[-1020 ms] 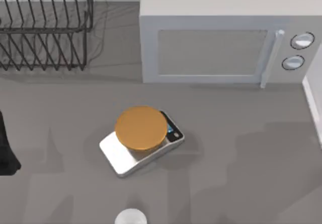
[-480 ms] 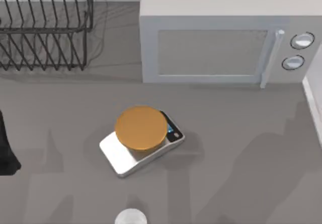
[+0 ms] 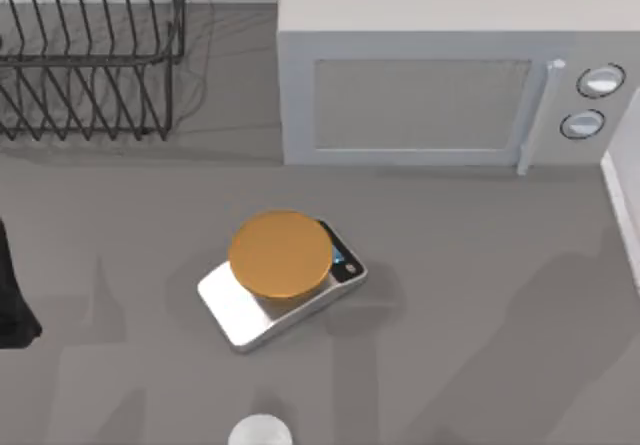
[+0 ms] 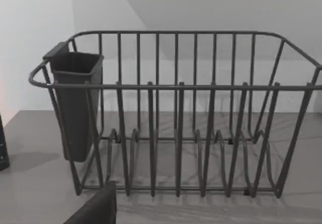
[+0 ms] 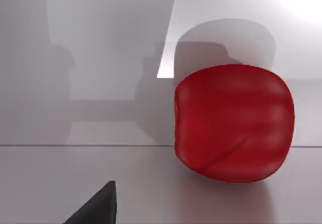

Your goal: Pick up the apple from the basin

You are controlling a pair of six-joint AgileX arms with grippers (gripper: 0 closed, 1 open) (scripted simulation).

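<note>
Apple (image 5: 234,123) rests on pale basin floor (image 5: 75,183), close before right wrist cam (approach, I'd judge); jaw state: can't tell.

A matte black slab of the left AgileX arm (image 3: 12,295), plain and unmarked. The left gripper's dark, wedge-shaped fingertip (image 4: 95,209) looks smooth and angular; the right gripper's fingertip (image 5: 98,206) is an identical black wedge.
</note>
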